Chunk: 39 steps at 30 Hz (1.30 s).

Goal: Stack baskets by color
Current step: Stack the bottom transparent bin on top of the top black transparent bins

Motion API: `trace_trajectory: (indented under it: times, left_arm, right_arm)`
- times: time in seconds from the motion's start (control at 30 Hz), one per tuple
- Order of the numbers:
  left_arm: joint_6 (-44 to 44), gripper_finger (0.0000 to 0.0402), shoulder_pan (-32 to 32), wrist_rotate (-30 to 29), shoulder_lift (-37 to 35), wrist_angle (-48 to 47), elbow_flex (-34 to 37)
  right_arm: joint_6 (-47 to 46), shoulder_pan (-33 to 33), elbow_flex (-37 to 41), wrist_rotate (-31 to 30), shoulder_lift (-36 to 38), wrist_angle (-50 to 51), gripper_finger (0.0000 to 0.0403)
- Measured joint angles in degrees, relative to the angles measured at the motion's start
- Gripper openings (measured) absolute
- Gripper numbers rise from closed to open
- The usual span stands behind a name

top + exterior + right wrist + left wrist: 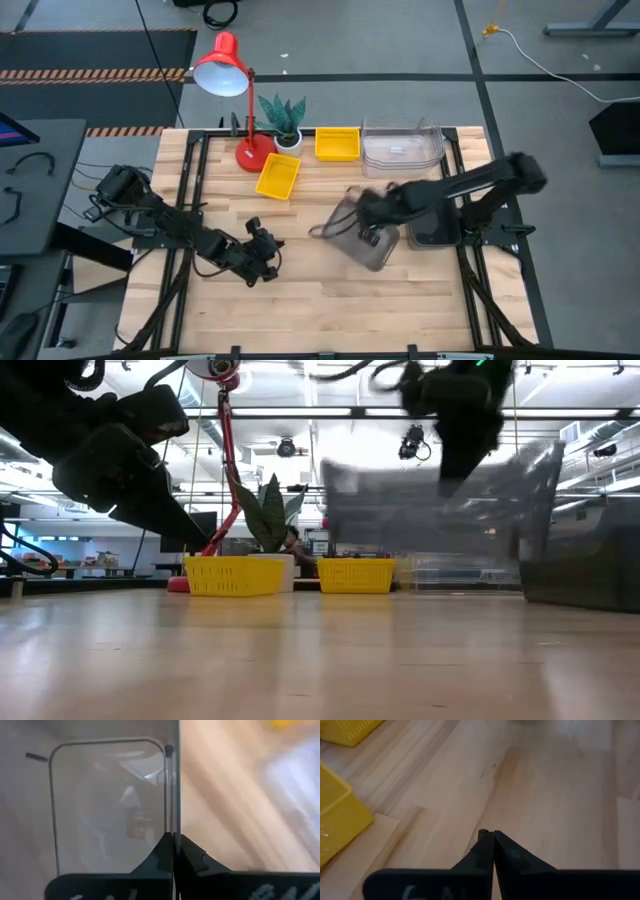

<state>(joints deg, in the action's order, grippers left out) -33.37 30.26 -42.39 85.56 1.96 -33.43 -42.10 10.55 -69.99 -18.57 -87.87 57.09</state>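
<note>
My right gripper (pixel 372 237) is shut on a smoky dark-grey basket (pixel 350 230) at mid table, right of centre. In the low view this basket (pixel 430 510) hangs above the wood. A second dark-grey basket (pixel 585 575) rests on its base farther right. Two yellow baskets (pixel 277 177) (pixel 337 143) and a stack of clear baskets (pixel 400 145) rest on their bases near the far edge. My left gripper (pixel 493 834) is shut with nothing in it, low over bare wood on the left half (pixel 268 243). My right gripper pinches one side wall of the dark-grey basket at its rim (pixel 172 805), one finger inside the basket and one outside. The fingers come from above, pointing steeply down. The basket is lifted clear of the table and hangs tilted, its right end higher in the low view.
A red desk lamp (pixel 235 80) stands at the far edge left of the yellow baskets, and a white-potted plant stands behind and between them. Bare wood (pixel 320 300) stretches across the near half of the table.
</note>
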Motion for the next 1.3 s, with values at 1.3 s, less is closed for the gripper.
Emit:
trace_trajectory:
  times: [1.3]
  left_arm:
    - [2.8, 0.0010, 0.0, 0.0, 0.0, 0.0, 0.0]
  right_arm:
    - [-56.2, -0.1, 20.8, 7.7, 51.2, 33.2, 0.0004]
